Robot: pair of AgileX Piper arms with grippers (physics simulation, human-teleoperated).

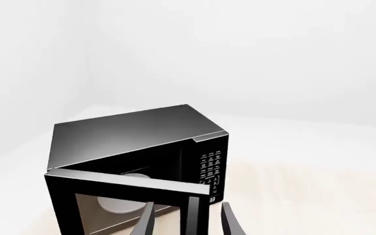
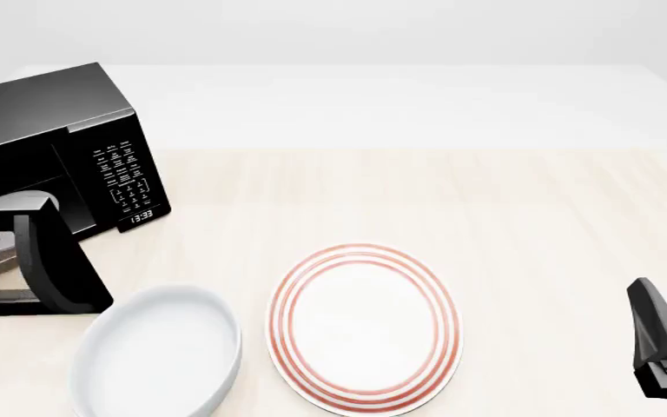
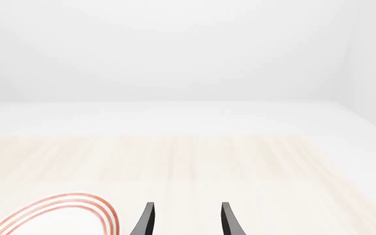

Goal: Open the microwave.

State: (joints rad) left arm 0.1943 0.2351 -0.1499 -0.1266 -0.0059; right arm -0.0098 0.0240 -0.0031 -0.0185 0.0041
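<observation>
**Microwave door stands swung out at the surface's far-left corner**

The large black boxy microwave sits at the far left of the pale wood-grain surface, its glossy windowed door swung outward and hanging partly open toward the arms. Through the gap the pale round turntable shows inside the cavity, and the white-lettered keypad with its small digital clock faces front. In the left wrist view, the left pincer has its two dark fingers spread apart, straddling the door's free edge; whether they touch it cannot be told. Near the door, on the near side, rests a plain white oval bowl, and just beside that a round white plate ringed with red stripes. Well apart at the near right, the right pincer hovers above the surface with its fingers parted, holding nothing, the plate's striped rim just at its side.
</observation>
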